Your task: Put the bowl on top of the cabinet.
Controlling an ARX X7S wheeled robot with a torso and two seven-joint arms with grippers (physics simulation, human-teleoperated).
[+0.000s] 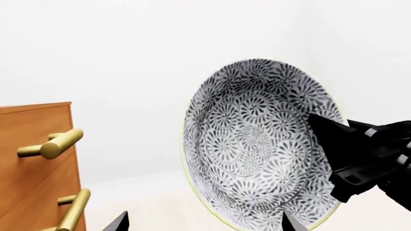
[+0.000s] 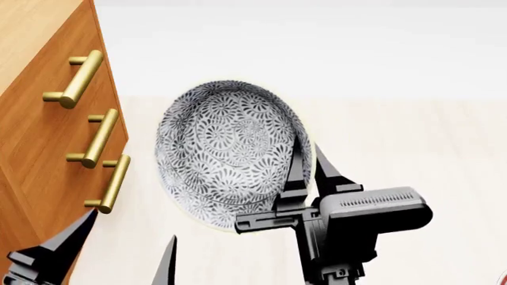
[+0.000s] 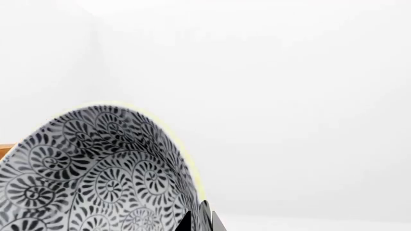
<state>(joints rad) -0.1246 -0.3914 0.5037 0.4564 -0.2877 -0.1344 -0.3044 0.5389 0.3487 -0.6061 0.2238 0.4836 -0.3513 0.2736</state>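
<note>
Patterned bowl [image 3: 96, 178] in lower left of right wrist view, rim pinched between right gripper's [image 3: 200, 220] fingers. Head view: bowl hanging in air beside cabinet's [image 2: 40, 148] drawer fronts; left gripper [image 2: 119, 249] idling low, fingers spread, empty. Left wrist view: cabinet's top edge showing. Judgement: needing lift clear above top, then level release.

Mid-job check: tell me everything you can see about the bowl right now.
The bowl is deep and round, white with a dense grey-black floral swirl pattern and a pale yellowish rim; it looks like glazed ceramic. It is off the floor, tipped so its inside faces the head camera. The right pincer is shut on its rim, one finger inside and one outside. It sits beside the cabinet, in front of the drawer handles, not on top. The left pincer is open below, not touching it.
</note>
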